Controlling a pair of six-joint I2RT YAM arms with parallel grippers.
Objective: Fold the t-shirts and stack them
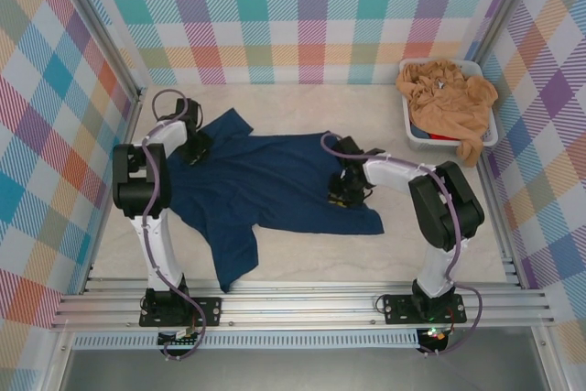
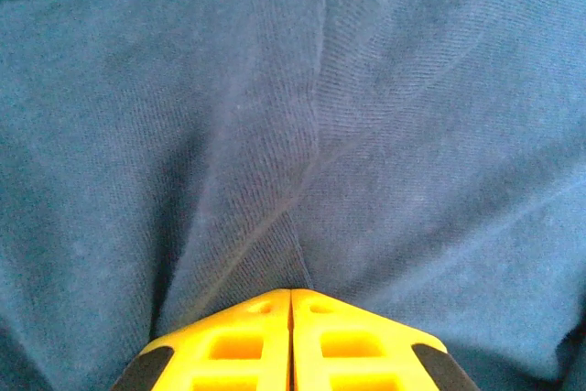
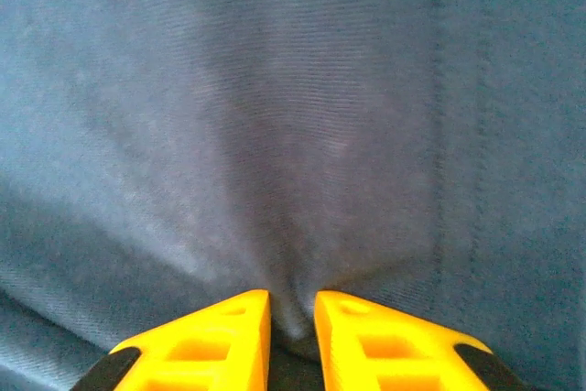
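The dark navy t-shirt lies spread flat on the table, print not showing, one sleeve toward the near edge. My left gripper is down on its far left part. In the left wrist view the yellow fingers press together, and my left gripper is shut on the navy cloth, where a crease runs up from the tips. My right gripper rests on the shirt's right part. Up close, my right gripper is part open over a bunched ridge of the same cloth. Tan-orange t-shirts lie heaped at the far right.
The white plastic tub holding the tan-orange heap stands in the far right corner, with something red inside. Checked walls close in the table on three sides. An aluminium rail runs along the near edge. Bare table lies right of the navy shirt.
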